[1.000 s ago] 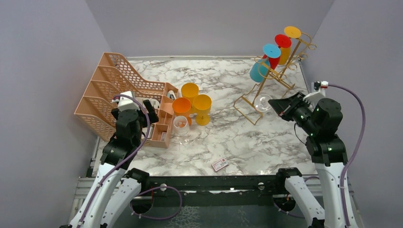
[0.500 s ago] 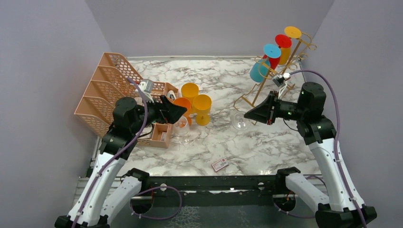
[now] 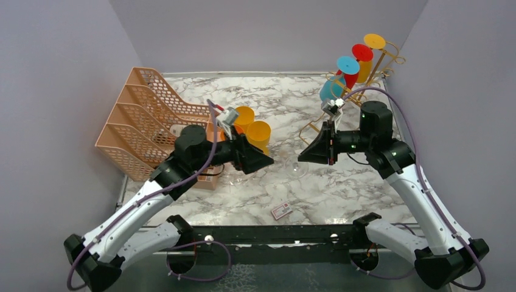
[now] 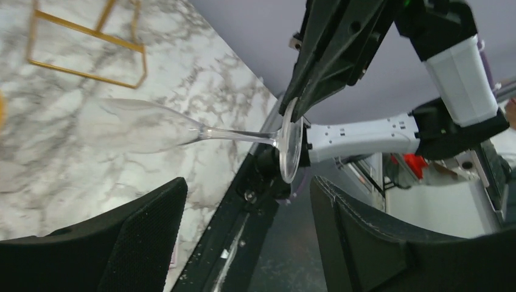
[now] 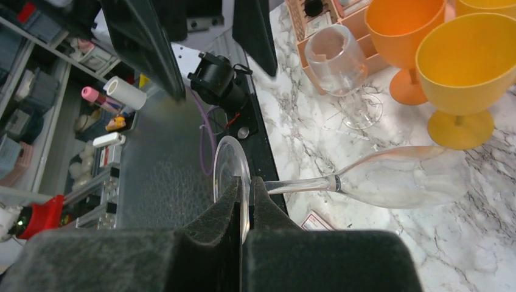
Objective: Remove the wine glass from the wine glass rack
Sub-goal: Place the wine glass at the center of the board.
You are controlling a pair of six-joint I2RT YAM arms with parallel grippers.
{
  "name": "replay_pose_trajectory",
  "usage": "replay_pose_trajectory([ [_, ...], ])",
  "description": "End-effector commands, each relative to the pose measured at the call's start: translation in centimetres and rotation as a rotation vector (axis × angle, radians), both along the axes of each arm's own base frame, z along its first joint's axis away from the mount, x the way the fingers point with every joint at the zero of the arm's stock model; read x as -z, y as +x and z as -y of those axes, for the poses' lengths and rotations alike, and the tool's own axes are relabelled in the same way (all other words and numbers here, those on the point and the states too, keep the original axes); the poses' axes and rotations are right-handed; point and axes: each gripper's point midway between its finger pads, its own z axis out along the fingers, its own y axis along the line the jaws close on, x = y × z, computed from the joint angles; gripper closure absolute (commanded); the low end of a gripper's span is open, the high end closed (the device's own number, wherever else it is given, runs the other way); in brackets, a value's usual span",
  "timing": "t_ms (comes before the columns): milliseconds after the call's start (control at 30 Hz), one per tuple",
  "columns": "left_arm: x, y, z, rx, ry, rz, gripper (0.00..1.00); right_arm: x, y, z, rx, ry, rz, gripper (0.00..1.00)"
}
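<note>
The right jaws are clenched on the flat foot of the clear wine glass (image 5: 401,176), which hangs aslant (stem tilted, bowl pointing down) over the middle of the marble desk (image 3: 341,188). It is off the gold wine glass rack (image 3: 387,56) and well to its near left. It seems to hang clear of the desk, though the top view is too faint to be sure. The left jaws gape, released, facing the foot and touching nothing.

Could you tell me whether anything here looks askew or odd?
Yes: the clear wine glass is held aslant, pinched only by its foot in the right gripper, its bowl pointing down.
</note>
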Motion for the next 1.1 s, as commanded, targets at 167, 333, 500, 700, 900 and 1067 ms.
replay_pose_trajectory([
  [167,-0.5,-2.9,6.4,0.125,-0.028,0.078,0.31,-1.2,-0.3,-1.1,-0.026,0.051,0.104,0.99],
  [333,0.7,-3.1,7.3,0.098,-0.014,0.055,0.48,-1.1,-0.6,-1.5,-0.050,0.091,0.099,0.99],
  [500,1.0,-2.7,7.3,0.067,-0.015,0.061,0.73,-0.6,-0.4,-1.7,-0.046,0.090,0.092,0.99],
  [700,2.2,-2.9,6.7,0.060,0.015,0.048,1.00,-0.7,-1.6,-1.8,-0.093,0.108,0.057,0.96],
  [900,2.6,-3.4,6.4,0.067,0.000,0.029,1.00,0.5,-2.7,-1.1,-0.099,0.057,0.019,0.77],
  [1067,2.2,-3.7,5.9,0.062,-0.035,0.042,1.00,2.5,-3.9,-0.6,-0.116,0.031,-0.053,0.58],
])
